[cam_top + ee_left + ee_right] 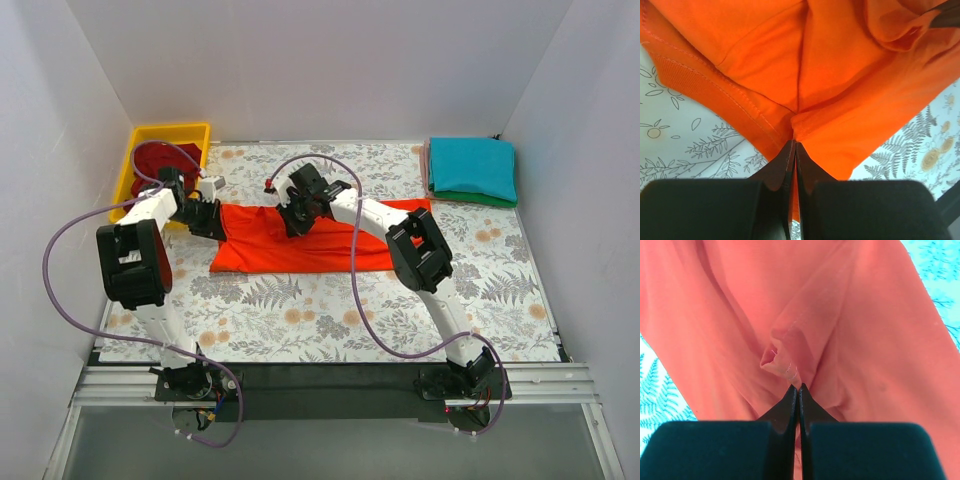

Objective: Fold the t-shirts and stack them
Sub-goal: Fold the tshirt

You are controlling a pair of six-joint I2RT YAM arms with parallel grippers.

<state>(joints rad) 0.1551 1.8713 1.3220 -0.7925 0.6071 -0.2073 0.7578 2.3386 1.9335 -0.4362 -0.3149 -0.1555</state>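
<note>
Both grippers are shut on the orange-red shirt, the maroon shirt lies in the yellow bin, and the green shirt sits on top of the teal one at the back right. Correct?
Not quite: the top external view shows the teal shirt on top, with the green shirt under it. The rest stands.
</note>
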